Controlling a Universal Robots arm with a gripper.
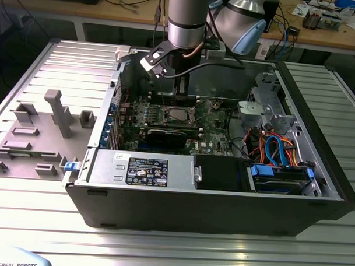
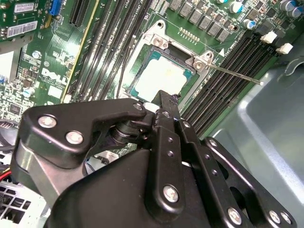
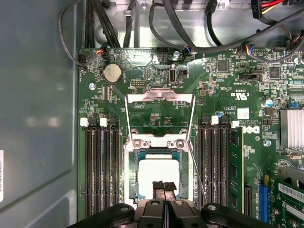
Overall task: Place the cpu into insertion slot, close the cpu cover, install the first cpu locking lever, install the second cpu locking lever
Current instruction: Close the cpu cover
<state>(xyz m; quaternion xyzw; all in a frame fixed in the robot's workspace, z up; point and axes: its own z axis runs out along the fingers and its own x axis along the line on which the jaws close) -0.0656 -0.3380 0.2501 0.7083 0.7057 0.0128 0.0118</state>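
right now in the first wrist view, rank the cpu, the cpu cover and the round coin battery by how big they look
1. cpu cover: the open frame looks largest.
2. cpu: a little smaller, with one edge hidden by the gripper.
3. coin battery: clearly smallest.

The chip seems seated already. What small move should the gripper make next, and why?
Probably shift the gripper toward the cpu cover to tip it down: the cpu lies in the insertion slot, the cover stands open, and the shut gripper hovers over the cpu.
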